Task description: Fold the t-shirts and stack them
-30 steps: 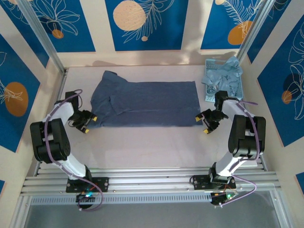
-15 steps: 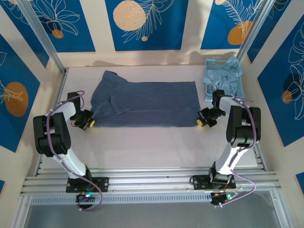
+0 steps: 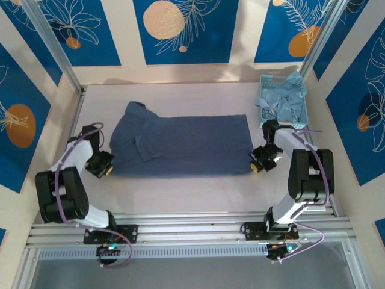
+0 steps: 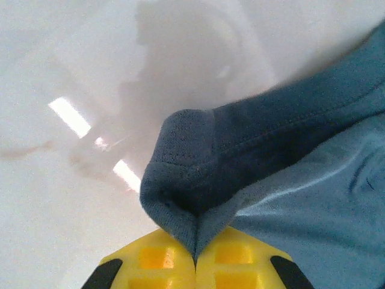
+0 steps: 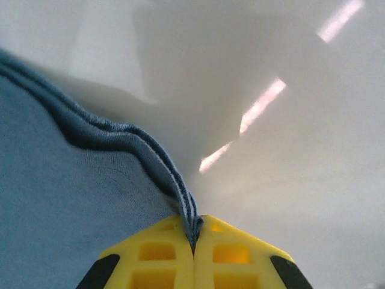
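Dark slate-blue t-shirt was found clenched at near corners by left gripper and right gripper (hems only). A flat drag toward the near edge was judged begun; no lift was required.

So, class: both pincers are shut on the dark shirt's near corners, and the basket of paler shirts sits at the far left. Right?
No: the top view shows the basket of paler shirts at the far right. The left pincer and right pincer are indeed shut on the near corners of the dark shirt.
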